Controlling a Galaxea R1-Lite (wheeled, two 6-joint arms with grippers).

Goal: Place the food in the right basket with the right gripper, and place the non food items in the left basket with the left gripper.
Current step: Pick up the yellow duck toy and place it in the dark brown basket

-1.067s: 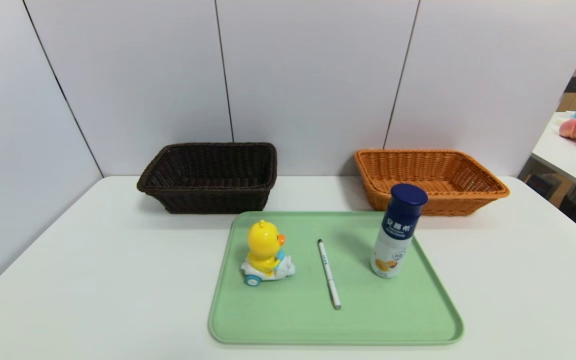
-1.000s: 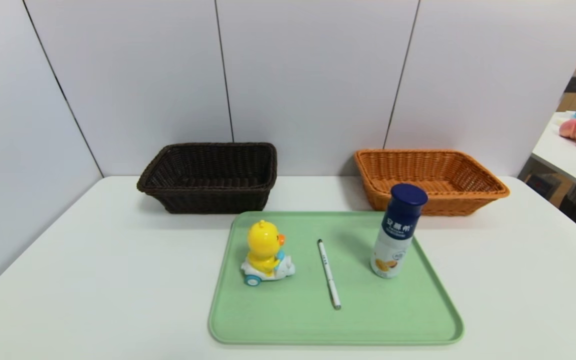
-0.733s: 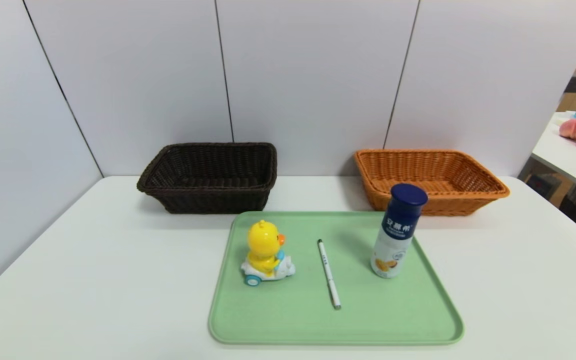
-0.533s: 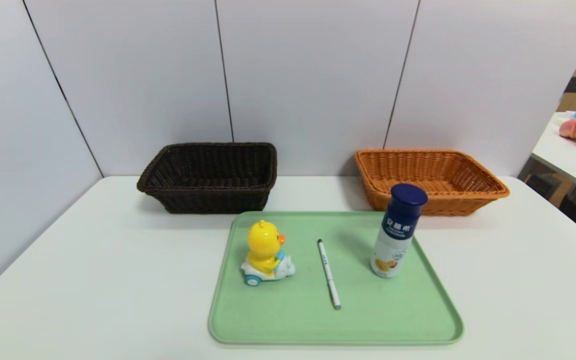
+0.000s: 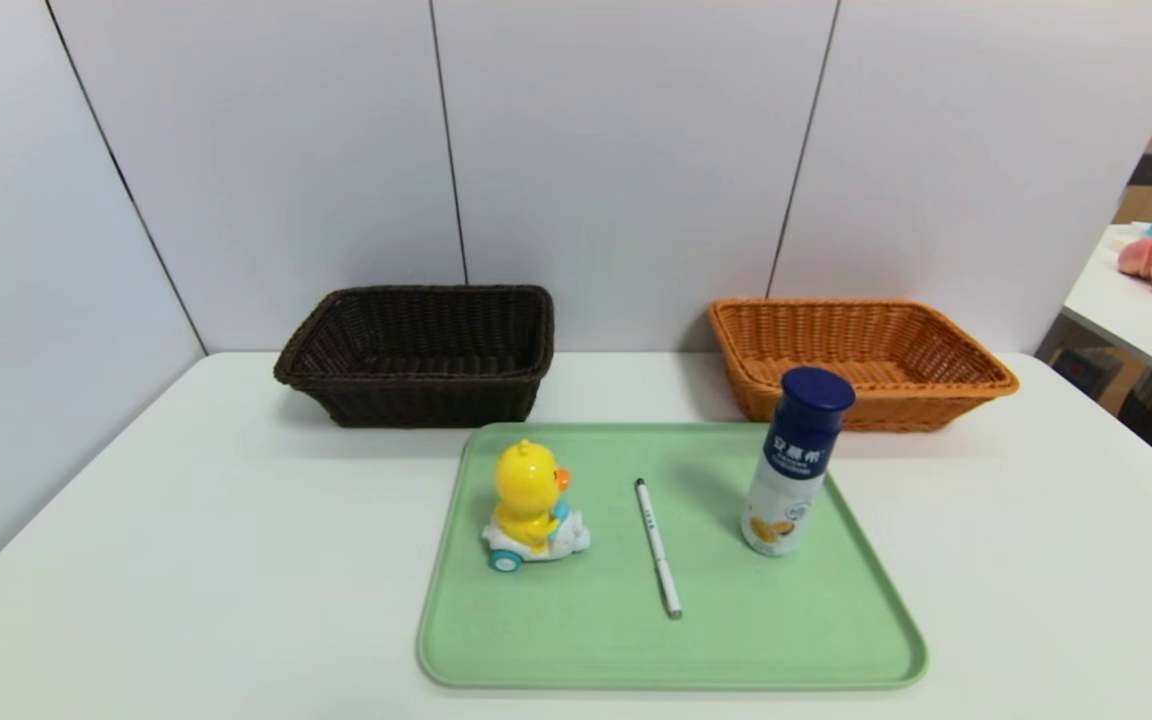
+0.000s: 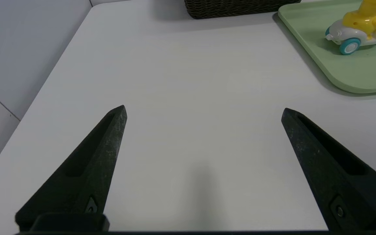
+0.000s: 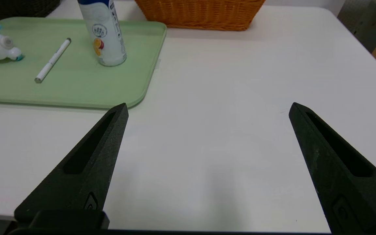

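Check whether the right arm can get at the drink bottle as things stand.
Probably yes: the right gripper is open, and nothing seems to stand between it and the bottle, upright on the tray.

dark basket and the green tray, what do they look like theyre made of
The dark basket: woven strands, probably wicker or a plastic imitation, with a fairly dull finish; the weave shows along its walls.

The green tray: likely molded plastic, smooth and matte, judging by its even color, rounded corners and thin raised rim.
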